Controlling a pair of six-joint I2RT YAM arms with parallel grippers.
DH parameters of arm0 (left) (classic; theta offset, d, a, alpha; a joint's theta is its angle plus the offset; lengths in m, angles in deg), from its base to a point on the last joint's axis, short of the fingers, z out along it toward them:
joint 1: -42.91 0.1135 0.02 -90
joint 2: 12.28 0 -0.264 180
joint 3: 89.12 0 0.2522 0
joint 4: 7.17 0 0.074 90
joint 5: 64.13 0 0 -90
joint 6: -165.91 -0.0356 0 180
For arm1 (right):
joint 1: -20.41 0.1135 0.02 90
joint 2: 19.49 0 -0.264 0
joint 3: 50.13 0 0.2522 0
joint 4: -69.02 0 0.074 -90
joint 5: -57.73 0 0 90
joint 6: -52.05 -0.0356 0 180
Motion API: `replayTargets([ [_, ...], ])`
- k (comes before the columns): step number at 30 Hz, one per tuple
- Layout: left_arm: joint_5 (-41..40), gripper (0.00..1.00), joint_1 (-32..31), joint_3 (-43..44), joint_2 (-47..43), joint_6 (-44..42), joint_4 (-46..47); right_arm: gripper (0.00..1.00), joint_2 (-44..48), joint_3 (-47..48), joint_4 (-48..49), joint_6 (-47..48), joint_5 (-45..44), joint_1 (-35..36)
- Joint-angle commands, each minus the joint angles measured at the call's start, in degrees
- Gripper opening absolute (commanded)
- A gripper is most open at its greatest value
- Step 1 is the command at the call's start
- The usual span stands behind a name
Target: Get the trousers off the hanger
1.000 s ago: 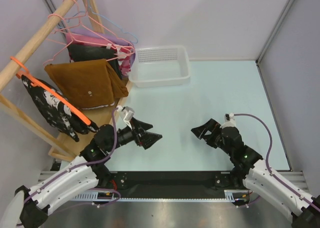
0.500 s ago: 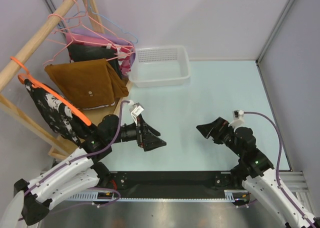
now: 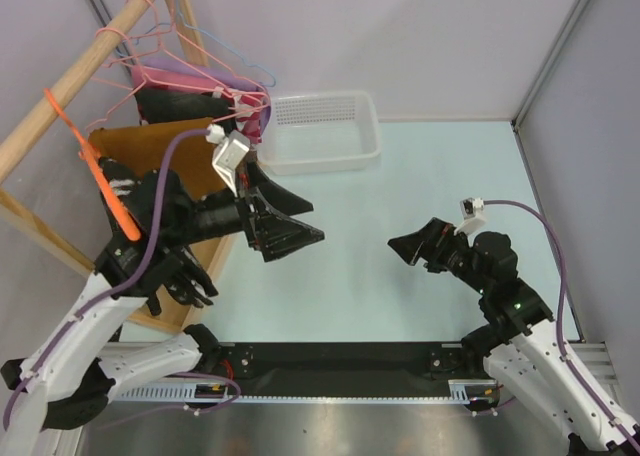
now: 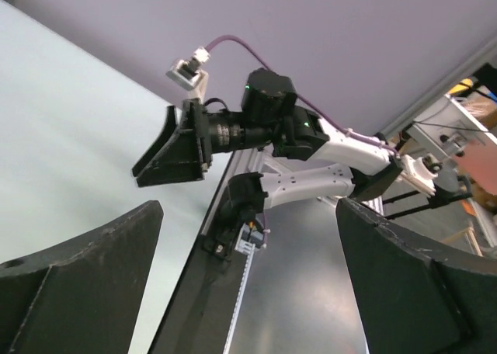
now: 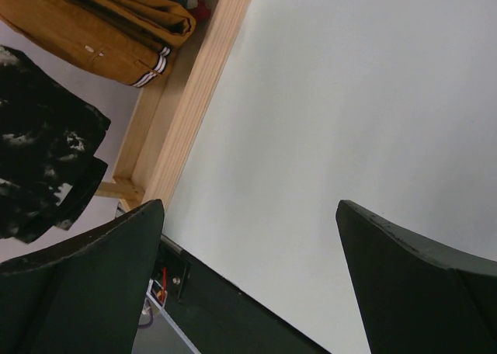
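The rust-brown trousers (image 3: pixel 128 142) hang folded on the wooden rack at the left, partly behind my left arm; they also show in the right wrist view (image 5: pixel 101 28). The black trousers with white print (image 5: pixel 39 168) hang beside them and are mostly hidden by my left arm in the top view. An orange hanger (image 3: pixel 100 171) hangs tilted from the wooden rail (image 3: pixel 70 86). My left gripper (image 3: pixel 315 224) is open and empty, raised in front of the rack and pointing right. My right gripper (image 3: pixel 400 243) is open and empty above the table, pointing left.
Pink and blue hangers (image 3: pixel 170 71) with dark clothes hang further back on the rail. A white mesh basket (image 3: pixel 322 156) stands at the back. The rack's wooden base beam (image 5: pixel 194 105) lies along the table's left side.
My left arm has risen and swung up in front of the rack, covering the trousers. The orange hanger has tilted steeply. My right gripper has shifted slightly.
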State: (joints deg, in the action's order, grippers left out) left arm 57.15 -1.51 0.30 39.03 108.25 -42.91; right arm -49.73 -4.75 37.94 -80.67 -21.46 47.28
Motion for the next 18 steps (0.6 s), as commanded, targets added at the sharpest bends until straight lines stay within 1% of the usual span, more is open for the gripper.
replayTargets([
  [1, -7.6, 1.00, 0.3, 13.7, 2.7, -4.5, -14.5, 1.00, -1.3, 4.6, -0.6, 3.1, 2.5, -0.2],
  [5, -9.3, 1.00, 0.7, 20.5, 2.9, -4.2, -17.0, 1.00, -2.5, 6.1, -1.2, 4.0, 3.7, -0.2],
  [7, -11.0, 1.00, 0.7, 24.7, 3.4, -4.1, -20.2, 1.00, -2.8, 6.3, -0.5, 4.2, 4.7, -0.2],
  [8, -11.9, 1.00, 0.7, 25.4, 3.3, -4.5, -20.9, 1.00, -2.9, 6.4, -0.4, 4.3, 4.8, -0.1],
  [10, -11.3, 1.00, 0.7, 24.3, 2.6, -4.4, -20.2, 1.00, -2.9, 6.6, -0.1, 4.4, 5.2, -0.2],
  [14, -3.3, 1.00, 0.7, 18.1, 3.1, -2.5, -17.6, 1.00, -3.0, 6.9, 0.2, 4.4, 5.5, -0.2],
  [15, 1.7, 1.00, 0.7, 16.0, 2.9, -1.9, -16.1, 1.00, -2.8, 7.0, 0.1, 4.2, 5.8, -0.1],
  [16, 3.8, 1.00, 0.7, 11.6, 2.7, -1.2, -12.1, 1.00, -2.6, 7.0, 0.2, 4.1, 5.8, -0.2],
  [17, 6.9, 1.00, 0.7, 9.4, 2.6, 0.4, -9.9, 1.00, -2.5, 7.0, 0.1, 4.2, 5.7, -0.2],
  [18, 12.7, 1.00, 0.7, 5.0, 2.5, 1.4, -4.1, 1.00, -2.4, 7.0, -0.3, 4.4, 5.5, -0.2],
])
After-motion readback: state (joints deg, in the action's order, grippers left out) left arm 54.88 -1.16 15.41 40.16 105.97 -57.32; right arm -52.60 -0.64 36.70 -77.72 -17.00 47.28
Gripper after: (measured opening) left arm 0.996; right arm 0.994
